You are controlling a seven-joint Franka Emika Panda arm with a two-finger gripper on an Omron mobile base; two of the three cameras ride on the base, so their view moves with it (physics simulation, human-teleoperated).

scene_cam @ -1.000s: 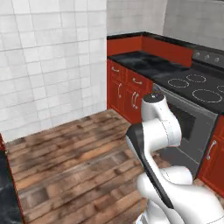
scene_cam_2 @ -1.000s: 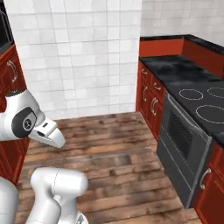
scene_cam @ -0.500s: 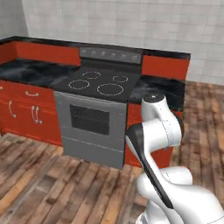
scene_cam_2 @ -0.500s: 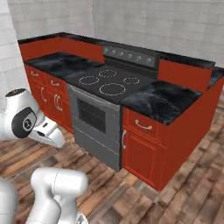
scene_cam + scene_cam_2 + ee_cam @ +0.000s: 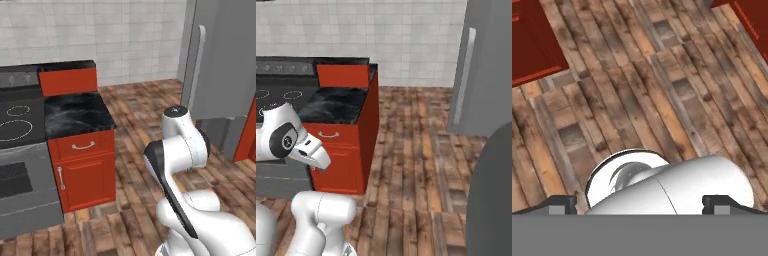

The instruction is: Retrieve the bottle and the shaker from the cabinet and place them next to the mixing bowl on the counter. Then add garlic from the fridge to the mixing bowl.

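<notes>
Even, bright, rendered light falls across all views, with no clear single source. Shadows are faint and soft. The black tabletop [image 5: 75,116] carries a pale, milky sheen, and the white arm [image 5: 180,150] shows smooth highlights. The wooden floor [image 5: 637,85] looks soft and slightly smeared. Everything appears mildly blurry, low in detail, with no edge distortion.

The fridge [image 5: 225,60] (grey, tall) runs past the top edge.
</notes>
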